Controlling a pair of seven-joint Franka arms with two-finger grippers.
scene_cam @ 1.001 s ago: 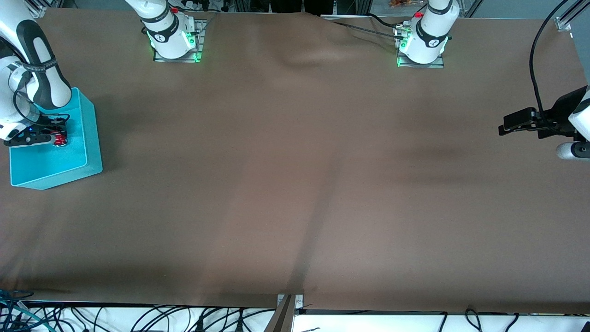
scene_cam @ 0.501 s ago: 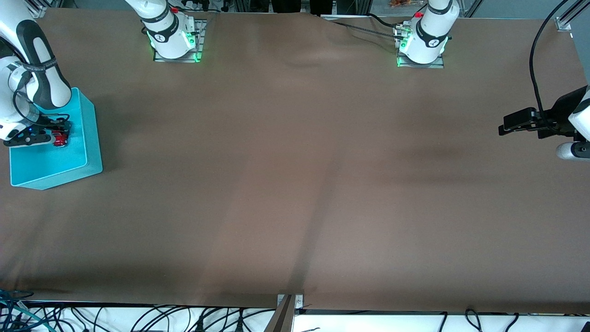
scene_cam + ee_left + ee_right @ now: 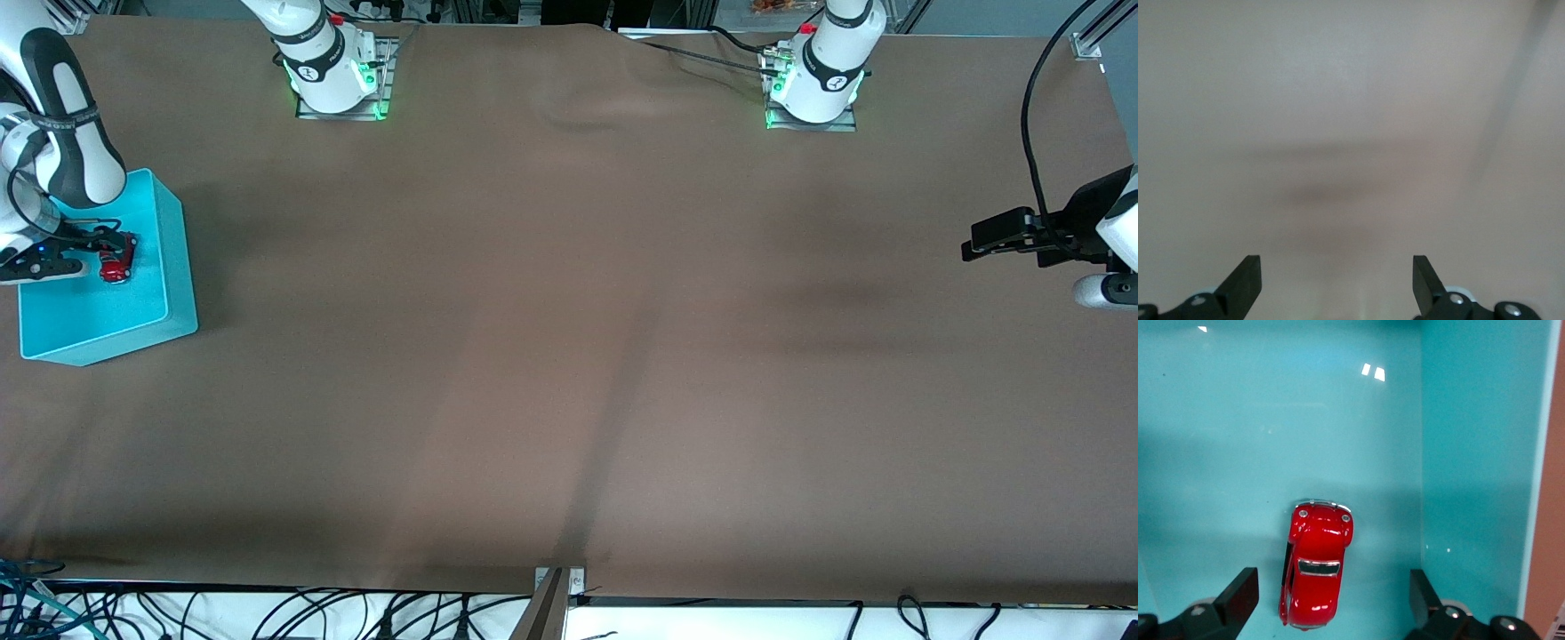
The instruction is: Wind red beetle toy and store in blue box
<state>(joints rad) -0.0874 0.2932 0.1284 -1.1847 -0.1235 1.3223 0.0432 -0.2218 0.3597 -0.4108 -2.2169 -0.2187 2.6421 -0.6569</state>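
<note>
The red beetle toy (image 3: 114,265) lies on the floor of the blue box (image 3: 178,267) at the right arm's end of the table, near the box wall. In the right wrist view the toy (image 3: 1315,570) lies loose on the cyan floor beside the box's wall (image 3: 1478,453). My right gripper (image 3: 108,252) hangs over it inside the box, open, its fingers (image 3: 1243,588) apart on either side of the toy and not touching it. My left gripper (image 3: 989,240) waits open and empty over the table at the left arm's end; its fingertips (image 3: 1248,277) show only bare cloth.
The brown cloth table (image 3: 569,356) carries nothing else. The two arm bases (image 3: 333,80) stand along its edge farthest from the front camera. Cables hang below the edge nearest that camera.
My right gripper has let go of the toy and drawn up and slightly toward the table's end. The toy stays in the box. The left arm has not moved.
</note>
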